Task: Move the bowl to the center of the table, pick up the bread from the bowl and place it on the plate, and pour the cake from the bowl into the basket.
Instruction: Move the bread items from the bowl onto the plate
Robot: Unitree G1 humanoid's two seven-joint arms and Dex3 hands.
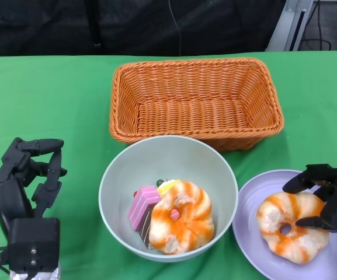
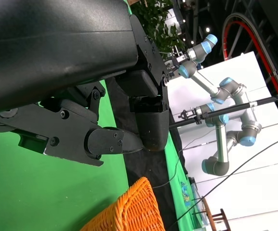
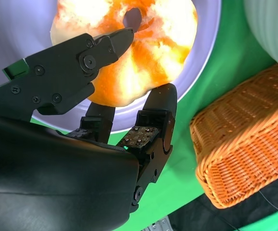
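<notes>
At lower right, right hand (image 1: 326,198) fingers seemingly pinch plated bread (image 1: 289,224); withdrawing could drag it off. Left hand (image 1: 31,175) holds nothing, fingers closed.

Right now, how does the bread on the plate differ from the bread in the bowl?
The bread on the plate lies alone on the purple plate, while the bread in the bowl shares the grey bowl with a pink cake. The right robot hand has its fingers at the bread on the plate; no robot hand touches the bread in the bowl. Both are ring-shaped, pale with orange swirls.
</notes>
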